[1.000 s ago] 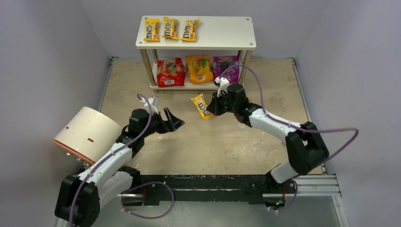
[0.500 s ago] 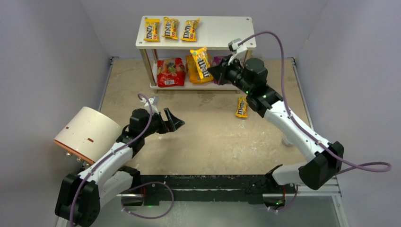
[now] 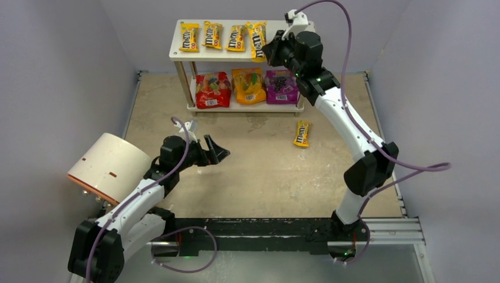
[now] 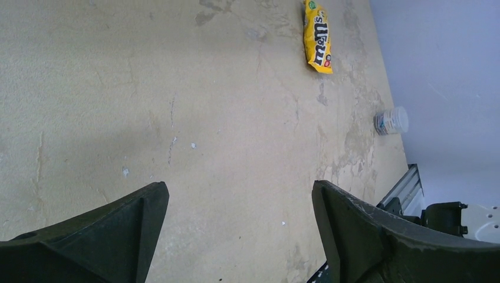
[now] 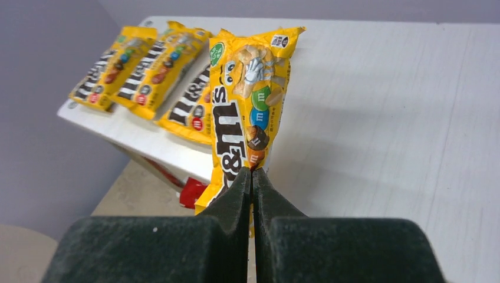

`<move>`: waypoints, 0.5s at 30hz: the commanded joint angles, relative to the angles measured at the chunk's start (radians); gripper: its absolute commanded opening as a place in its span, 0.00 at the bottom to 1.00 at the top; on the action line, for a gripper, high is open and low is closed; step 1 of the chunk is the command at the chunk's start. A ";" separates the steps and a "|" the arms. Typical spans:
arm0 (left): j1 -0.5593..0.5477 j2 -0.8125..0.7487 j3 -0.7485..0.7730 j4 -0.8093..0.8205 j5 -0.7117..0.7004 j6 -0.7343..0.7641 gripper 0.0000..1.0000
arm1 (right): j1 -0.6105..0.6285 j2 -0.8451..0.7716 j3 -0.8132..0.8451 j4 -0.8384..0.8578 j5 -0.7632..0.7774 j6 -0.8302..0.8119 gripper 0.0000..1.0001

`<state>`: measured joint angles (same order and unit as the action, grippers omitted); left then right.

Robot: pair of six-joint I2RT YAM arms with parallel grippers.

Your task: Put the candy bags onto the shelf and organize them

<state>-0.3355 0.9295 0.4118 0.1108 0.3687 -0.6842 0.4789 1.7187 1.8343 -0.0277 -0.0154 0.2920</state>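
Observation:
The white two-tier shelf (image 3: 283,41) stands at the back. Three yellow M&M's packets (image 3: 212,36) lie on its top board. My right gripper (image 3: 268,50) is shut on a fourth yellow packet (image 3: 257,40) and holds it over the top board beside the others; in the right wrist view the held packet (image 5: 247,112) hangs over the board (image 5: 383,118). The red pouch (image 3: 212,89), orange pouch (image 3: 248,85) and purple pouch (image 3: 281,86) sit on the lower board. A fifth yellow packet (image 3: 302,133) lies on the table, also seen in the left wrist view (image 4: 317,36). My left gripper (image 3: 219,152) is open and empty.
A white-and-orange cylinder (image 3: 109,167) lies at the left beside my left arm. A small clear cup (image 4: 391,120) stands near the table's right edge. Grey walls close in the table on three sides.
My right arm has lifted the yellow packet from the table up to the shelf's top board, beside the three packets there. The left arm has not moved.

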 commanded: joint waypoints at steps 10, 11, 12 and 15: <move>-0.002 -0.031 0.004 0.024 0.004 0.032 1.00 | -0.026 0.132 0.169 -0.067 0.110 0.037 0.00; -0.002 -0.033 0.003 0.024 0.005 0.032 1.00 | -0.026 0.139 0.166 -0.064 0.105 0.035 0.00; -0.002 -0.034 0.001 0.022 0.006 0.032 1.00 | -0.028 0.148 0.167 -0.064 0.099 0.034 0.00; -0.002 -0.043 -0.001 0.017 0.003 0.035 1.00 | -0.028 0.172 0.186 -0.076 0.104 0.045 0.00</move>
<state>-0.3355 0.9119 0.4118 0.1093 0.3683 -0.6693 0.4568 1.8587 1.9686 -0.1009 0.0586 0.3237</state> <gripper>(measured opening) 0.996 0.005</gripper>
